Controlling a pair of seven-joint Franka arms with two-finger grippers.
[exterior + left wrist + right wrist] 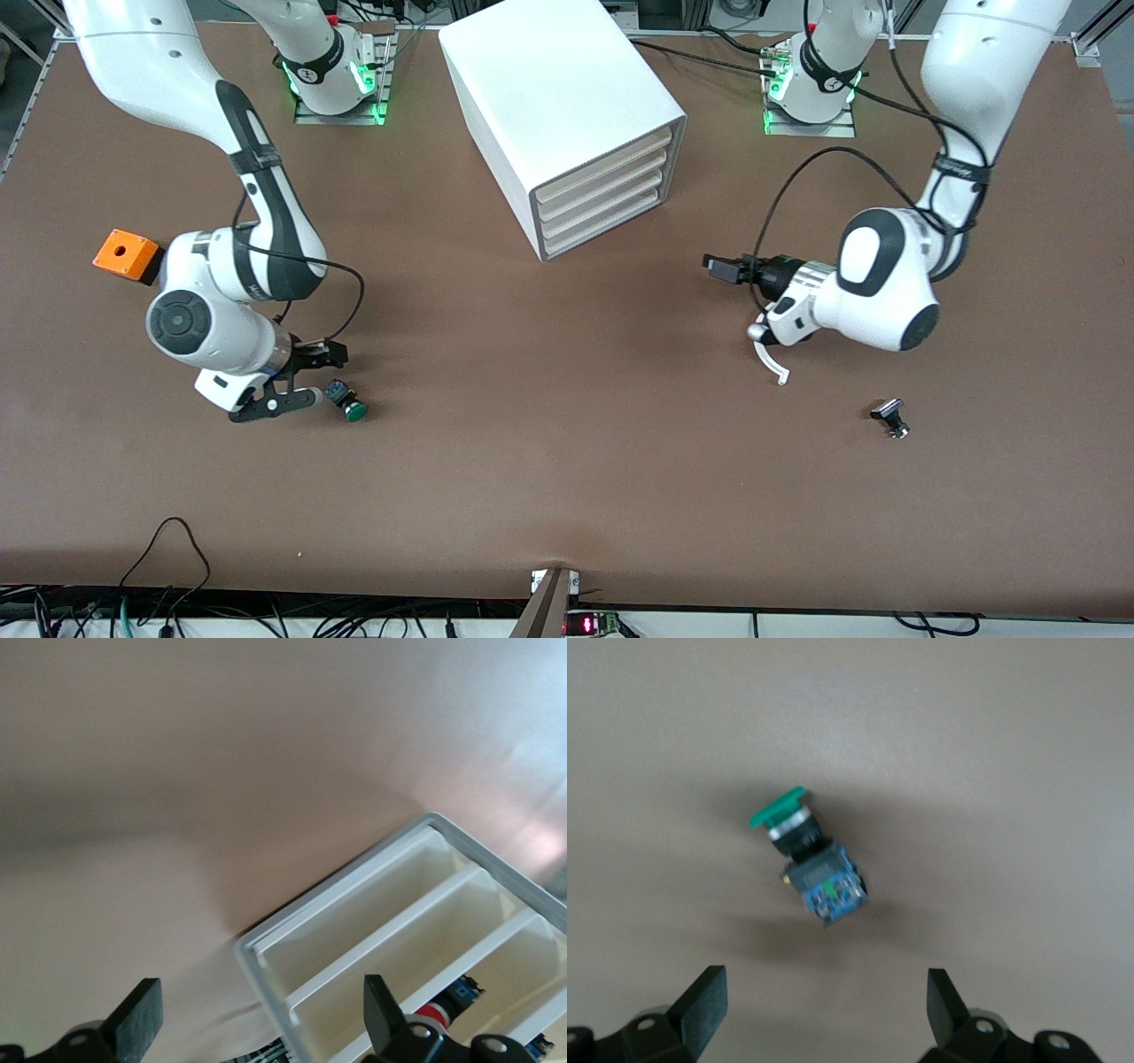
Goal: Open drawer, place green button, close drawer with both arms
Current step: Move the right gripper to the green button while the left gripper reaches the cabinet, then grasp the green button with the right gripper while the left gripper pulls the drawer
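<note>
The white cabinet [554, 97] stands in the middle of the table near the arms' bases. Its four cream drawer fronts are all shut, including the lower drawer [609, 221]. The button [346, 401], with a green cap and blue-black body, lies on its side on the table toward the right arm's end. My right gripper [312, 378] is open just beside it and does not touch it; the right wrist view shows the button [811, 859] ahead of the open gripper [824, 1014]. My left gripper [719, 268] is open and empty, beside the cabinet and pointing at its front [372, 921].
An orange box with a hole [127, 254] sits near the right arm's wrist. A small black-and-silver part [890, 418] lies toward the left arm's end, nearer to the front camera than the left gripper. Bare brown table [567, 425] lies between the arms.
</note>
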